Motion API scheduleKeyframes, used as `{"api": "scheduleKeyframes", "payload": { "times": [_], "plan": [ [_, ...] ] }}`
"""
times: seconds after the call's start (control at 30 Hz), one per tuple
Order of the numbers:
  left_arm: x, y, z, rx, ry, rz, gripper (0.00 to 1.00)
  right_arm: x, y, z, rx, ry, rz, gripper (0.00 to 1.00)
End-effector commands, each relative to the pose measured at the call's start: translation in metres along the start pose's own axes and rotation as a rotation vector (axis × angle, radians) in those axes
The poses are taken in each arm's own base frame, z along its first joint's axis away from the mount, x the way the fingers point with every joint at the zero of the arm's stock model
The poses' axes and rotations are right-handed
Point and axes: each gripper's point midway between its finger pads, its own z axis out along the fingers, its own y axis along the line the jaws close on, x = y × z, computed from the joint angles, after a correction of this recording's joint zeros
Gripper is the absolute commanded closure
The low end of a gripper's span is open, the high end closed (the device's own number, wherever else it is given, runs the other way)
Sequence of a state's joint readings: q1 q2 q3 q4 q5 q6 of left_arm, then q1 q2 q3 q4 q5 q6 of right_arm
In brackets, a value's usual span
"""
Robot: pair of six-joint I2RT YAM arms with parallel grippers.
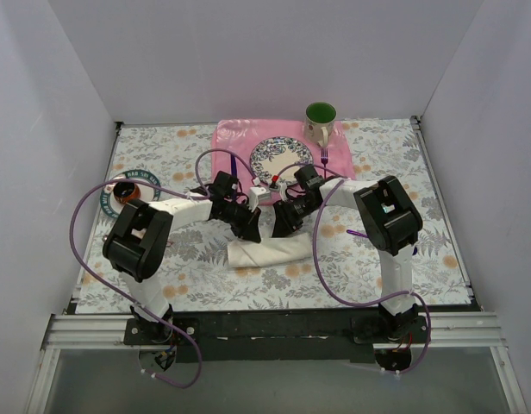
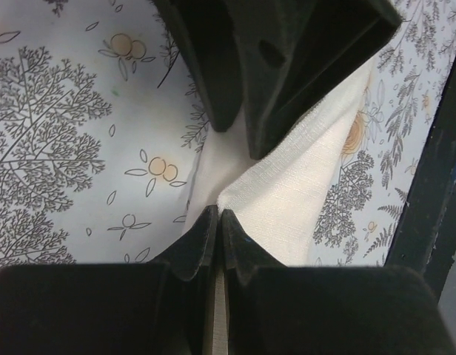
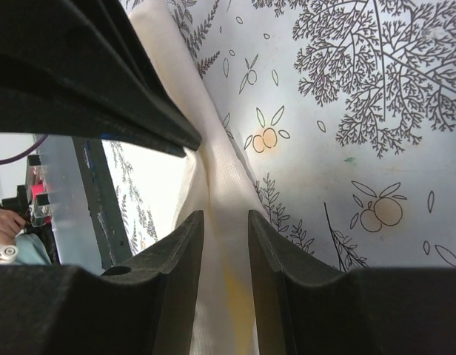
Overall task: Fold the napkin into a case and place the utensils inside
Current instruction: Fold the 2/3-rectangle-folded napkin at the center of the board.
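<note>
The cream napkin (image 1: pixel 270 250) lies as a long folded strip on the floral table, just ahead of both arms. My left gripper (image 1: pixel 251 231) is shut on a raised corner of it; in the left wrist view the pads (image 2: pixel 219 213) pinch the cloth (image 2: pixel 302 192) tightly. Facing it, close by, is my right gripper (image 1: pixel 278 226). Its jaws (image 3: pixel 226 216) stand partly apart, and a thick ridge of napkin (image 3: pixel 224 177) fills the gap, touching both. The cloth rises like a tent between the two grippers. The utensils are out of the wrist views.
At the back a pink placemat (image 1: pixel 240 138) carries a patterned plate (image 1: pixel 278 155) and a dark fork (image 1: pixel 324 156). A green mug (image 1: pixel 320 121) stands behind it. A round coaster with a small cup (image 1: pixel 126 190) sits at the left. White walls enclose the table.
</note>
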State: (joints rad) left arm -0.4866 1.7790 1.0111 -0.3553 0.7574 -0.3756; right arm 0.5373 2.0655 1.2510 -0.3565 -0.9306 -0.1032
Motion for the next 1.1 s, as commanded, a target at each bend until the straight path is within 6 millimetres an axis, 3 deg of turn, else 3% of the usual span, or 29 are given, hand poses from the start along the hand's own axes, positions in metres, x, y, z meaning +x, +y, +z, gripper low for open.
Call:
{"api": "scheduleKeyframes", "payload": {
  "times": [0.0,0.17,0.27,0.3,0.47,0.57,0.7,0.87,0.93,1.07],
  "plan": [
    [0.000,0.014,-0.002,-0.051,-0.016,0.013,1.00,0.021,-0.018,0.004,0.082,0.073,0.028,0.60],
    [0.013,0.018,0.001,-0.066,0.004,0.007,1.00,0.020,-0.019,0.001,0.091,0.070,0.025,0.60],
    [0.014,0.021,0.004,-0.068,0.010,0.004,1.00,0.005,-0.016,-0.008,0.093,0.044,0.010,0.60],
    [0.014,0.022,0.004,-0.070,0.012,0.002,1.00,-0.010,-0.012,-0.014,0.094,0.018,-0.013,0.60],
    [0.014,0.025,0.006,-0.069,0.022,0.013,1.00,-0.045,0.033,-0.048,0.033,-0.084,-0.116,0.58],
    [0.015,0.025,0.007,-0.066,0.027,0.012,1.00,-0.035,0.058,-0.056,-0.022,-0.091,-0.114,0.56],
    [0.016,0.028,0.009,-0.063,0.032,0.003,1.00,-0.016,0.077,-0.059,-0.063,-0.090,-0.090,0.54],
    [0.017,0.029,0.011,-0.055,0.037,-0.011,1.00,-0.003,0.093,-0.048,-0.107,-0.082,-0.078,0.53],
    [0.016,0.030,0.011,-0.055,0.036,-0.016,1.00,0.001,0.095,-0.040,-0.129,-0.074,-0.062,0.53],
    [0.017,0.032,0.011,-0.053,0.036,-0.027,1.00,0.017,0.074,-0.024,-0.122,-0.055,0.018,0.53]
  ]
}}
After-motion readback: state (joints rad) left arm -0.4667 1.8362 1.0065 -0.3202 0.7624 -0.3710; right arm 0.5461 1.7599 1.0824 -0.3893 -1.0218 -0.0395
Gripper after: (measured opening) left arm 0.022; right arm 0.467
